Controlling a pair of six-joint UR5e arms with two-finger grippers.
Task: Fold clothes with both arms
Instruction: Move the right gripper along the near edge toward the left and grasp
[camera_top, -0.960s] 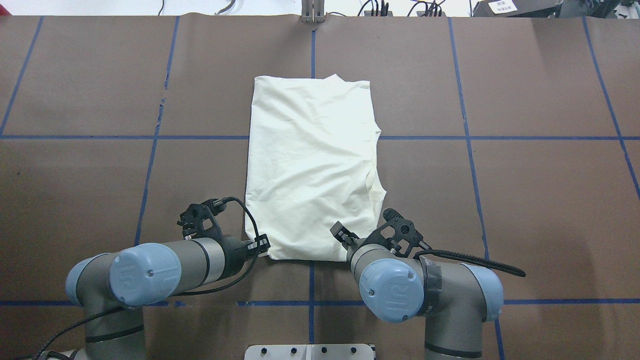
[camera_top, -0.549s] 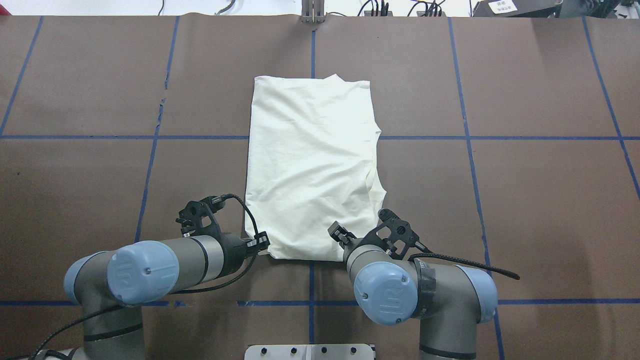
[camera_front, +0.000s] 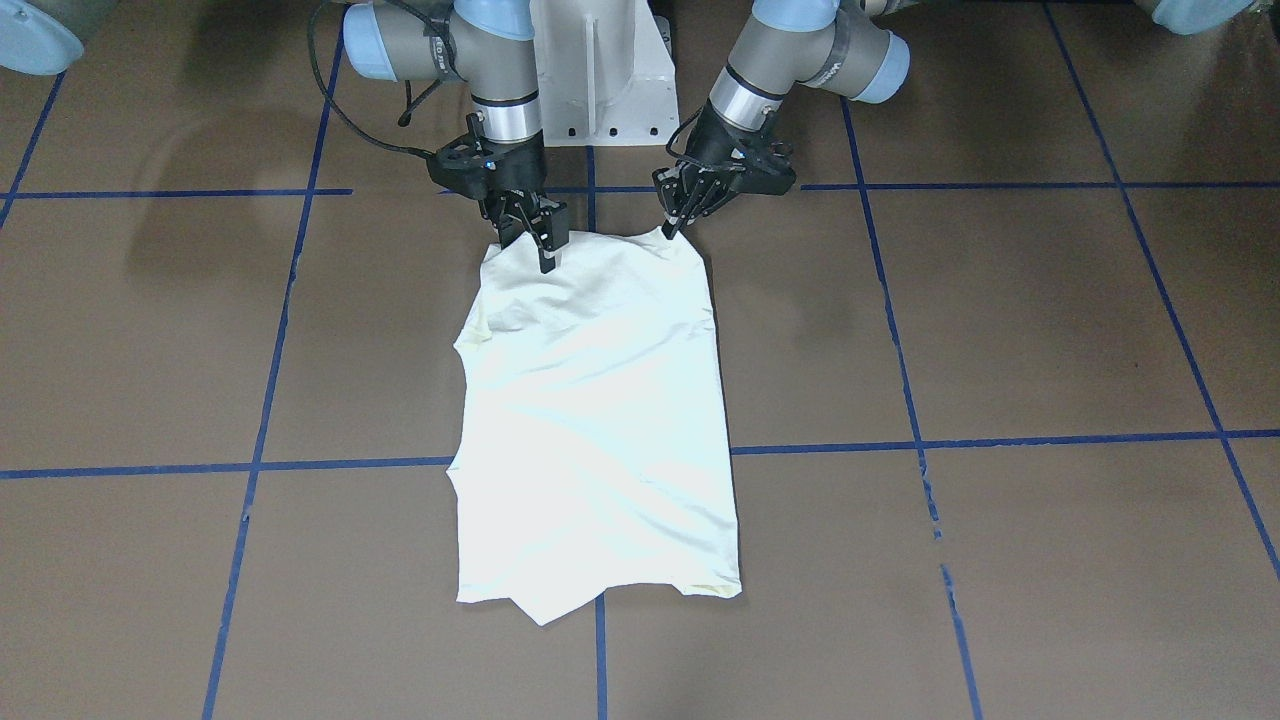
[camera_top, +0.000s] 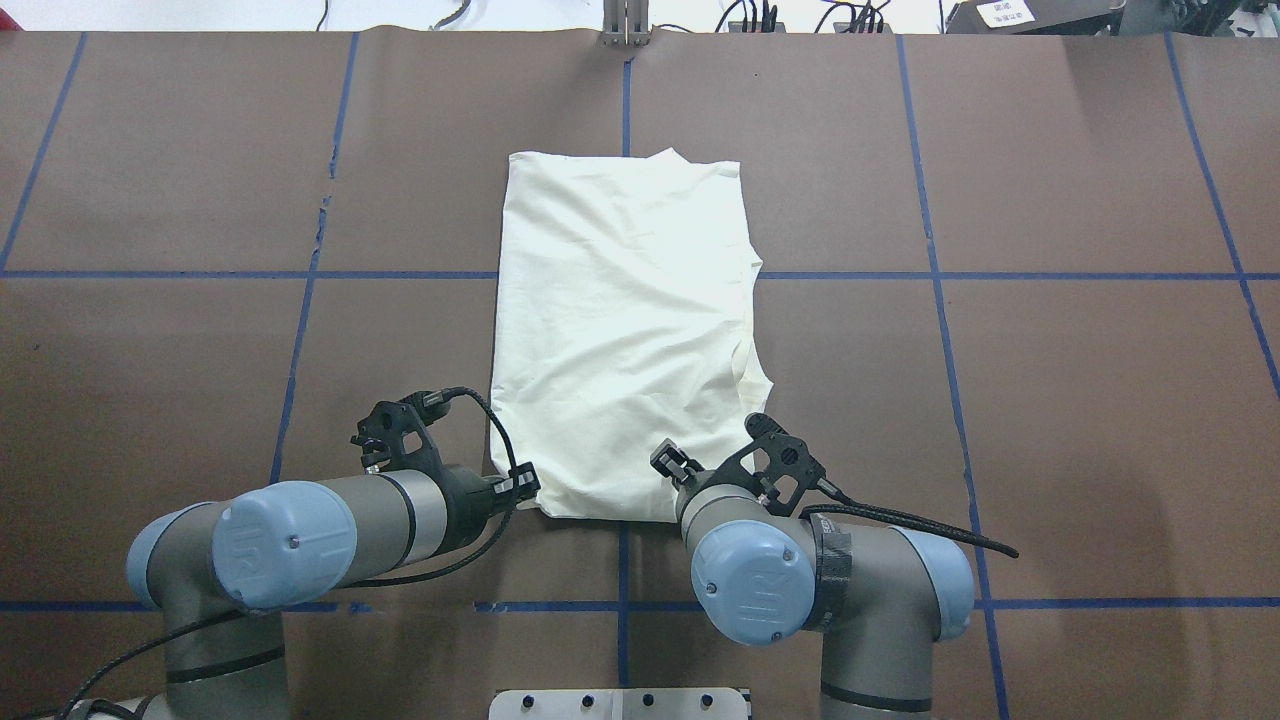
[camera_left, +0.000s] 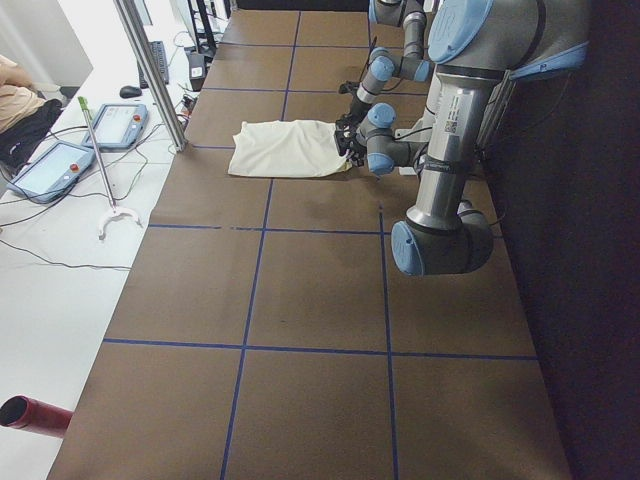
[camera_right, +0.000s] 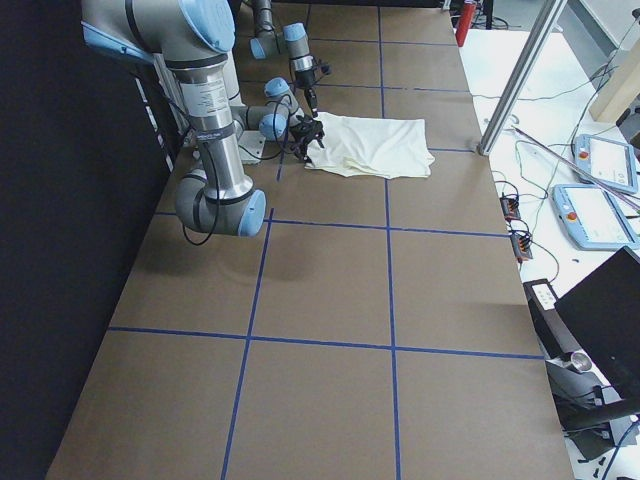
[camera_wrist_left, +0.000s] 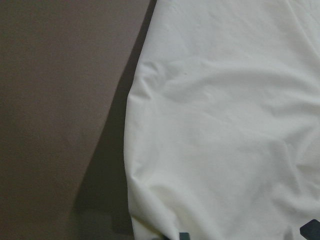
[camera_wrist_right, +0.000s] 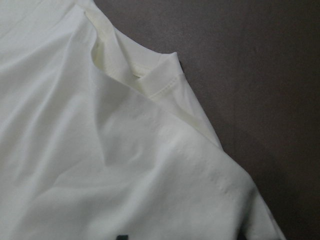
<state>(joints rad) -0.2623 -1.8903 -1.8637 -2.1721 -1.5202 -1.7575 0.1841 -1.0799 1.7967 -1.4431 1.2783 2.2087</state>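
T-shirt (camera_top: 620, 320) lies spread, plain cream side up, mid-surface (camera_top: 1000, 400), one short edge towards the robot. Left gripper (camera_front: 672, 226) tips touch one corner of that edge and right gripper (camera_front: 538, 243) tips press on the other. Cloth masks the left fingers, so grip or gap width cannot be told for them; the right ones are wide open

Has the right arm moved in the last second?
Yes. In the overhead view the right arm has shifted toward the view's left, closer to the central blue tape line. The shirt lies as before.
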